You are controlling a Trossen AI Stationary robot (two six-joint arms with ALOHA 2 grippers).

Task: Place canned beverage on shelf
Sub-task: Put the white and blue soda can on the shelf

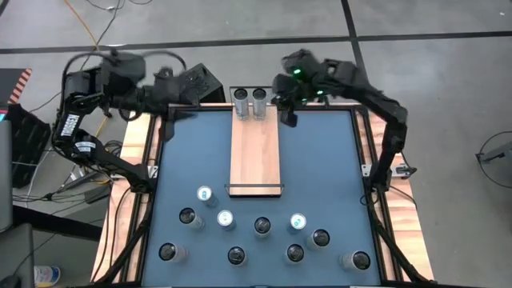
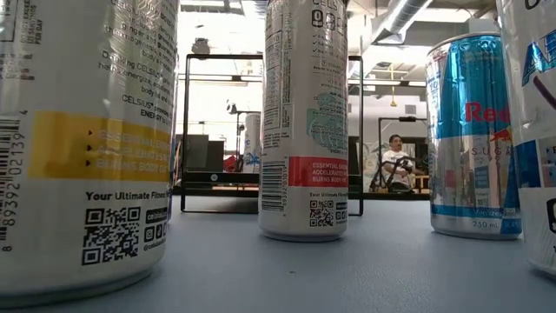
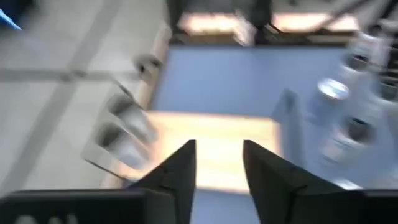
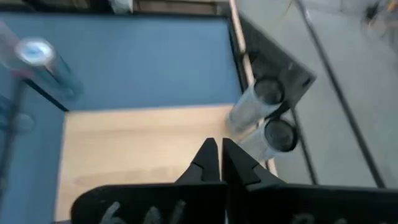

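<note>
High view, shelf (image 1: 256, 156): long light-wood board, lengthwise down mid of blue counter (image 1: 328, 172); black rail at near short end.
High view, cans on shelf (image 1: 250, 104): two, upright, side by side at far end, touching or nearly so.
High view, loose cans (image 1: 262, 226): approx ten, upright, scattered on counter past shelf's near end; none on the board there.
High view, left claw (image 1: 186, 86): over far-left counter corner, well apart from shelf cans; blurred.
High view, right claw (image 1: 288, 114): just beside shelf's far end, right of the two cans, not touching.
Low view, tall white can (image 2: 304, 117): upright, centre; another big can close at left edge; blue-silver can (image 2: 472, 135) at right.
Low view, black rail (image 2: 269, 130): thin frame behind the centre can; person seated far back in room.
Left wrist view, left claw (image 3: 219, 163): fingers apart, narrow gap, nothing between; shelf board below, two cans at its end, blurred.
Right wrist view, right claw (image 4: 221, 160): fingertips pressed together, empty; above shelf board, two cans (image 4: 267, 118) just beside, at board's end.
</note>
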